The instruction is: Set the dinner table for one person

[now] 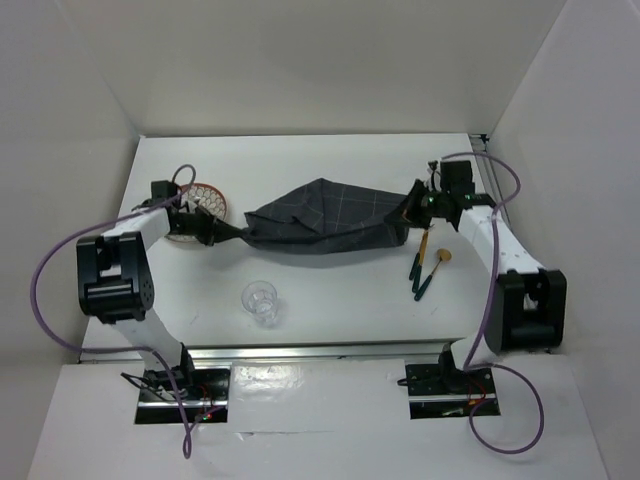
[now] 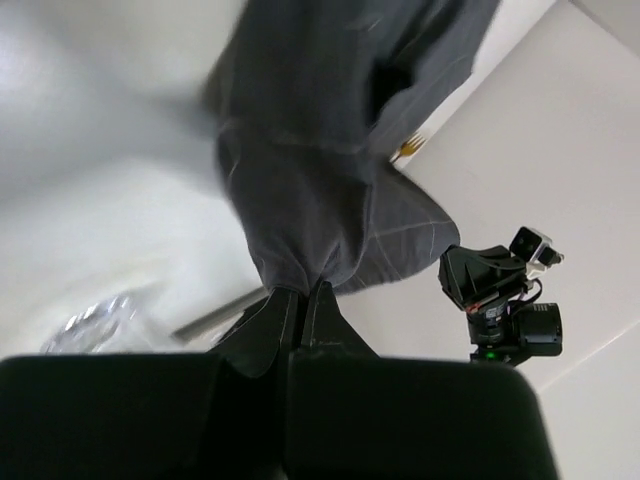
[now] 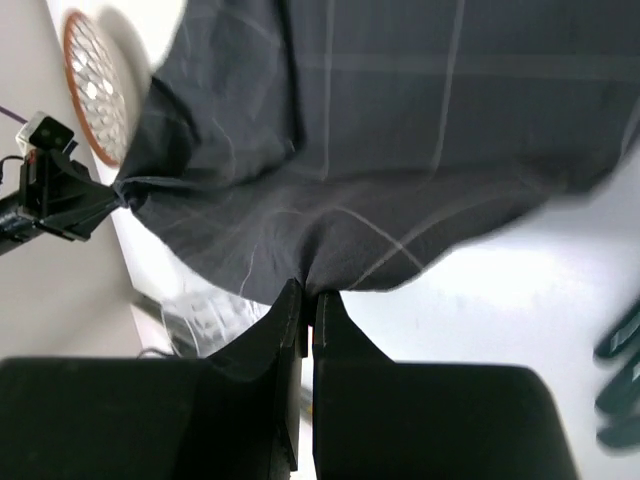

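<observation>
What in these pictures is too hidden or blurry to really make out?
Top view: the stretch of table under the checked cloth is covered by it.
Top view: the patterned plate is partly hidden by the left pincer and its arm.
Left wrist view: the drinking glass is only a blur beside the pincer's body.
Right wrist view: the dark-handled cutlery is cut off by the right edge; which pieces cannot be told.

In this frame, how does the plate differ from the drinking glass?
The plate is patterned with a reddish rim; the glass is clear. The plate lies far left, partly hidden by the left arm; the glass stands unobstructed near the front rail. Both are round and rest on the dinner table, ungripped: the left gripper and right gripper are shut on the cloth.
</observation>
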`<state>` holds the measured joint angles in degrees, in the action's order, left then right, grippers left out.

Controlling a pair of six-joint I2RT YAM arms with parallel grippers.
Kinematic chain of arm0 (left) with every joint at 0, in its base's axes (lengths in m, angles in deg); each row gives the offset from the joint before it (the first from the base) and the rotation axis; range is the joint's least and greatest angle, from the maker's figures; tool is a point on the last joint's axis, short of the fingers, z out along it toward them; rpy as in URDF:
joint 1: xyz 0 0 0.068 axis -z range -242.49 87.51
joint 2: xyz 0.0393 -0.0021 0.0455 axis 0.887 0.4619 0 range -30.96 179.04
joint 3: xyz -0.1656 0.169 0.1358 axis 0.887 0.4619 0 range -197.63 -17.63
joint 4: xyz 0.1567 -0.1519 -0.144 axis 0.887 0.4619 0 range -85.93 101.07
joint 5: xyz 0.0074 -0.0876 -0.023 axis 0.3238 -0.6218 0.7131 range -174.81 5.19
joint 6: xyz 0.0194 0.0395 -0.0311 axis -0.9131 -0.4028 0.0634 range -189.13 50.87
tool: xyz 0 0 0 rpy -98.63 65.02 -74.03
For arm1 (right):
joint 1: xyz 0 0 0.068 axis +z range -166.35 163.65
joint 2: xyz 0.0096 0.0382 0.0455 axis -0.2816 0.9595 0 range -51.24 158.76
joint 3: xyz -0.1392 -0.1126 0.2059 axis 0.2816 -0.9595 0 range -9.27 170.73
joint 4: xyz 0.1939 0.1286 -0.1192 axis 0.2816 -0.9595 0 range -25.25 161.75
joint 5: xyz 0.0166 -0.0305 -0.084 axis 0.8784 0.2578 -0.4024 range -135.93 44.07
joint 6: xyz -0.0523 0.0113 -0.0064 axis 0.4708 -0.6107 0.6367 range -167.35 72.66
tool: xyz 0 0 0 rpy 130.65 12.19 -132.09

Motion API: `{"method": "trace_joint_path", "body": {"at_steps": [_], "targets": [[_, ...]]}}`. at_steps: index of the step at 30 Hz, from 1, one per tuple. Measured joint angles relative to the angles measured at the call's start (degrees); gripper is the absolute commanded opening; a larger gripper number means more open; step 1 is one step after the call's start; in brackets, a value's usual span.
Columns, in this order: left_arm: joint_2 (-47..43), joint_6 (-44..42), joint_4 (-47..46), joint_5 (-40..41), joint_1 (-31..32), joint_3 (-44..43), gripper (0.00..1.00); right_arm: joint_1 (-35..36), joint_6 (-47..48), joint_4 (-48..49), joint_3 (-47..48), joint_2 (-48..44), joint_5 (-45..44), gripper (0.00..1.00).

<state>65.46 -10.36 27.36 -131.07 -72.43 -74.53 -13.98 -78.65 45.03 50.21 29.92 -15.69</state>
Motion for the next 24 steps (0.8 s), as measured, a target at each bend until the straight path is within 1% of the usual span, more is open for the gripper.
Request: {"method": "trace_joint_path", "body": {"at_steps": [2, 6, 8, 10, 12, 14, 19, 20, 21, 22, 23, 24], "targets": [[4.66, -0.11, -0.42, -0.76, 0.35, -6.4, 0.0, 0.0, 0.37, -0.37, 6.16, 5.05, -0.5, 0.0], [9.97, 0.28, -1.86, -2.82, 1.22, -17.62, 0.0, -0.07, 1.01, 0.15, 24.17, 16.74, -1.7, 0.0], [10.1, 1.11, -2.58, -3.69, 1.53, -21.38, 0.0, -0.17, 0.96, 0.81, 30.38, 19.52, -2.01, 0.0], [9.57, 1.46, -4.24, -4.7, 1.79, -23.82, 0.0, -0.31, 0.92, 1.79, 32.79, 19.63, -1.73, 0.0], [8.59, 1.4, -5.25, -5.33, 1.95, -24.48, 0.0, -0.39, 0.74, 2.89, 32.63, 18.6, -1.07, 0.0], [7.39, 1.27, -5.92, -5.73, 1.97, -23.28, 0.0, -0.39, 0.74, 5.01, 29.29, 16.79, -0.66, 0.0], [2.75, -0.92, -5.77, -5.86, 1.95, -10.29, 0.0, -0.39, -0.22, 7.39, 9.84, 8.96, 0.46, 0.0], [2.34, -1.79, -5.25, -5.57, 1.95, -7.45, 0.04, -0.39, -0.46, 7.58, 5.95, 7.8, 0.74, 0.0], [2.19, -2.6, -4.42, -5.11, 1.95, -4.92, 0.16, -0.39, -0.66, 7.48, 2.84, 6.86, 0.9, 0.0], [2.16, -3.65, -3.32, -4.72, 1.95, -2.51, 0.5, -0.39, -0.81, 7.41, -0.35, 5.95, 1.05, 0.0], [2.16, -4.94, -2.01, -4.11, 1.95, -0.31, 0.64, -0.39, -0.81, 7.5, -3.61, 4.94, 1.2, 0.0], [2.16, -5.81, 0.07, -3.17, 1.97, 1.6, 0.89, -0.39, -0.81, 7.41, -6.14, 4.07, 1.36, 0.0]]}}
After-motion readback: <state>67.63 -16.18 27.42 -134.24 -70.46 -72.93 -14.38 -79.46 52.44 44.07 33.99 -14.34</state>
